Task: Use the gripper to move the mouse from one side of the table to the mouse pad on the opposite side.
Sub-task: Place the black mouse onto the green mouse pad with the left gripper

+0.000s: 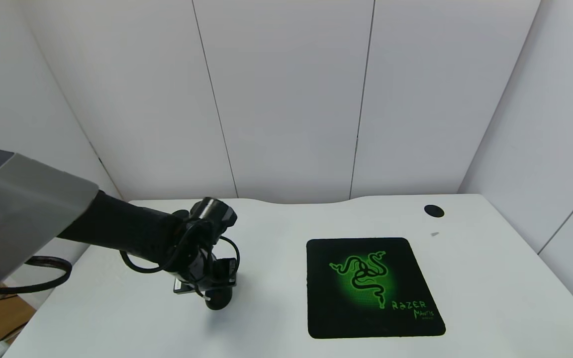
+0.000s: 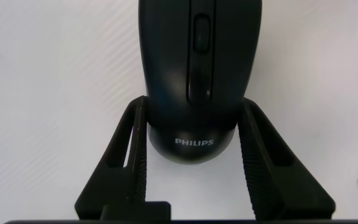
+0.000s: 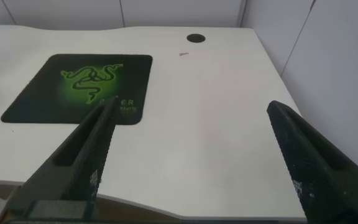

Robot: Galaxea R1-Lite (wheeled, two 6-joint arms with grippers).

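The black mouse (image 1: 220, 300) with white "PHILIPS" lettering (image 2: 194, 74) is held just above the left half of the white table (image 1: 276, 318). My left gripper (image 1: 214, 290) is right over it, and its two fingers (image 2: 129, 155) press against the mouse's sides near its rear end. The mouse is lifted off the table. The black mouse pad (image 1: 372, 318) with the green snake logo lies on the right half, also shown in the right wrist view (image 3: 36, 93). My right gripper (image 3: 191, 109) is open and empty above the table's front right edge.
A round black cable hole (image 1: 433, 211) lies behind the pad at the back right and also shows in the right wrist view (image 3: 196, 38). White partition walls stand behind and to both sides. Bare table lies between the mouse and the pad.
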